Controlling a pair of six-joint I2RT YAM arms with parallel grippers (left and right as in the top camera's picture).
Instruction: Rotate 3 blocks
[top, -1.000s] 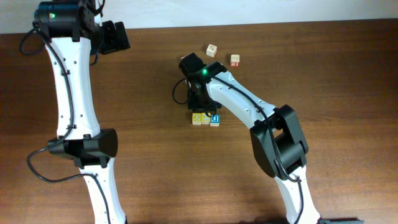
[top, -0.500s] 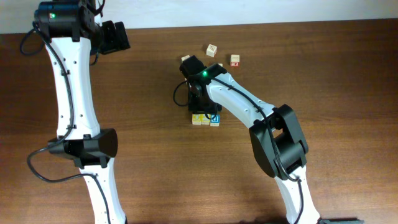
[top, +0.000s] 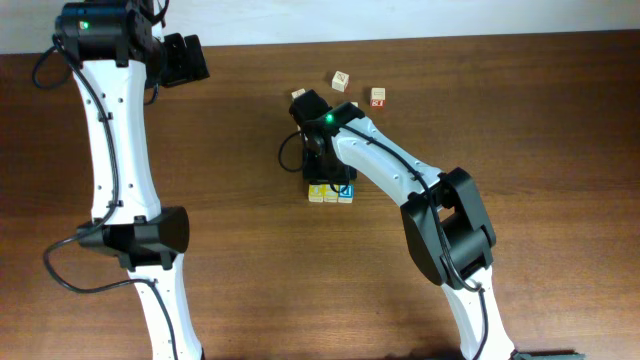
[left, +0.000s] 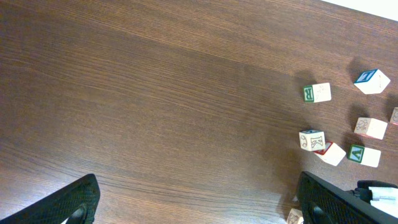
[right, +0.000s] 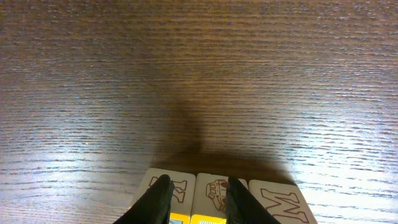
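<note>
Three blocks (top: 331, 195) in a tight row near the middle of the table (top: 230, 230), long axis of the row running 9 to 3 o'clock, blue face at the 3 o'clock end, yellow on the other two. Right fingers (right: 160, 196) narrowly parted at the middle block (right: 214, 190); nothing gripped. Left fingers (left: 78, 199) spread wide, holding nothing, at 10 o'clock. Against a second earlier: row unmoved, right wrist shifted toward 6 o'clock, now covering the row's 12 o'clock edge.
</note>
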